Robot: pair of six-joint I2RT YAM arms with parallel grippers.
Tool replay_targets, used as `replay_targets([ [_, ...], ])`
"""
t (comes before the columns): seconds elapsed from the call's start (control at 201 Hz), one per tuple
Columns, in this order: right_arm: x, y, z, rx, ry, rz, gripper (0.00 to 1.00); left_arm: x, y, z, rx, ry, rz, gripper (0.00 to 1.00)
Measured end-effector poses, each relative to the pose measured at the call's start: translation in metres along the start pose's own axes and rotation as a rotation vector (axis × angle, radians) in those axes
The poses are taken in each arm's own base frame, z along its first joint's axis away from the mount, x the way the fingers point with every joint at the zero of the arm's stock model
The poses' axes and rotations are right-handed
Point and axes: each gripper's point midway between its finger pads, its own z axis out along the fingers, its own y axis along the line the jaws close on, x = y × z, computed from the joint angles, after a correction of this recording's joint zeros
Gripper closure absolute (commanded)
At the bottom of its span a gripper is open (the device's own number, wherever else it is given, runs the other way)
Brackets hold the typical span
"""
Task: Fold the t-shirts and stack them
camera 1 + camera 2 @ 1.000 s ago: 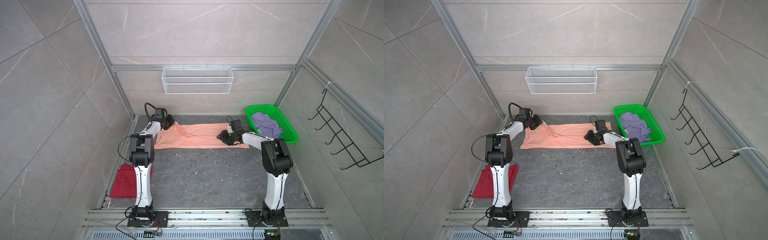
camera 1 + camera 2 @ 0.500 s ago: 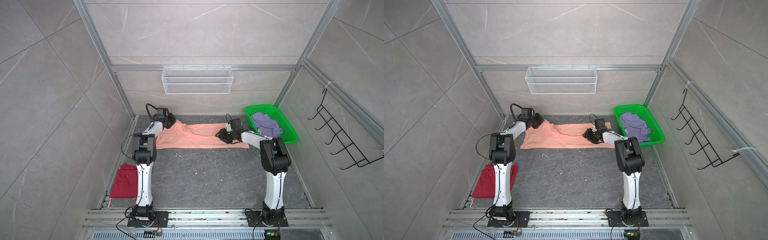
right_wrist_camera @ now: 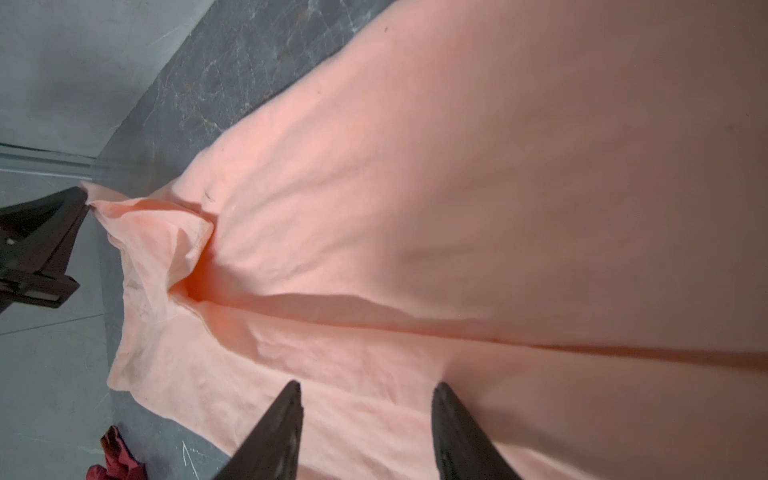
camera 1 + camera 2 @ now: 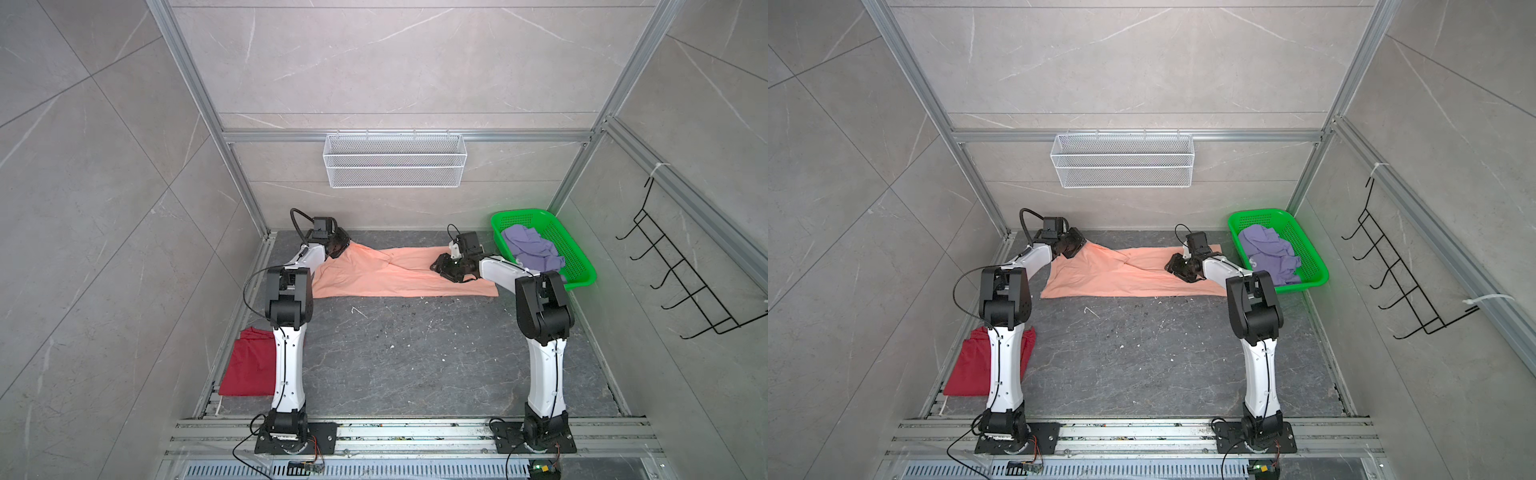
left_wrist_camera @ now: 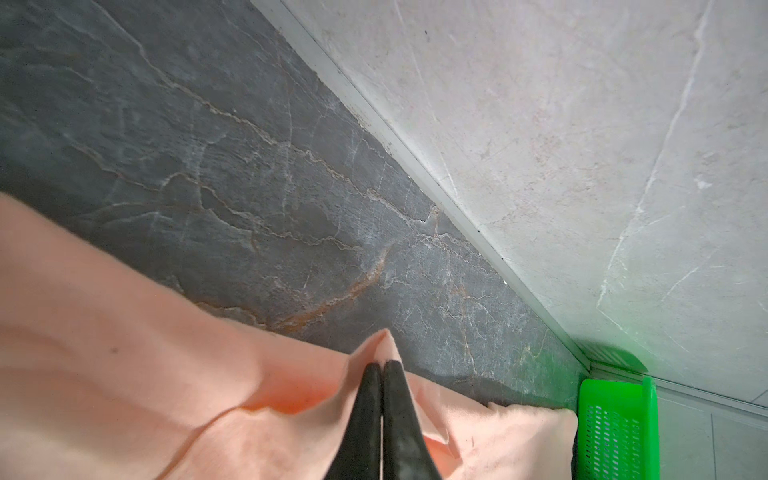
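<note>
A peach-orange t-shirt (image 4: 386,278) (image 4: 1121,278) lies spread across the far part of the table in both top views, with a diagonal ridge in it. My left gripper (image 4: 345,248) (image 4: 1079,248) (image 5: 382,363) is shut on its far-left corner, which sticks up past the tips. My right gripper (image 4: 438,266) (image 4: 1173,266) (image 3: 365,388) stands open low over the shirt's right part (image 3: 457,166), with nothing pinched. A dark red t-shirt (image 4: 249,365) (image 4: 971,365) lies at the near left behind the left arm. A lavender t-shirt (image 4: 532,249) (image 4: 1268,253) is bunched in the basket.
The green basket (image 4: 579,266) (image 4: 1314,257) (image 5: 615,424) stands at the far right, close to the right arm. A white wire shelf (image 4: 395,166) hangs on the back wall. A black hook rack (image 4: 681,282) is on the right wall. The back wall runs just behind the shirt.
My left gripper has edged right along the back with the shirt corner, bunching the cloth into a diagonal ridge. The right gripper has shifted slightly left and stays open.
</note>
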Motion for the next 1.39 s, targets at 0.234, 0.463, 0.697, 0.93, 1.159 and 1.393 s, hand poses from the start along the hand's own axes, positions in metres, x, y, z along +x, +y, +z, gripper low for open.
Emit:
replay_targets([
  [0.234,0.031,-0.007,-0.008,-0.008,0.06,0.017,0.48,-0.002,0.0,0.004,0.001,0.0,-0.003,1.0],
  [0.463,0.014,-0.007,0.01,-0.004,0.042,0.011,0.48,0.0,-0.001,0.01,0.015,0.014,-0.011,1.0],
  [0.697,-0.031,-0.006,0.027,0.005,-0.027,-0.013,0.48,0.002,-0.002,0.01,0.025,0.024,-0.013,1.0],
  [0.93,-0.056,-0.016,0.029,0.015,-0.06,-0.013,0.48,0.009,0.007,0.014,0.014,0.034,-0.018,1.0],
  [1.159,-0.056,-0.019,0.028,0.027,-0.053,-0.013,0.48,0.016,0.017,0.016,-0.006,0.05,-0.023,0.74],
  [1.393,-0.05,-0.021,0.026,0.029,-0.049,-0.018,0.48,0.017,0.026,0.011,-0.028,0.048,-0.02,0.6],
])
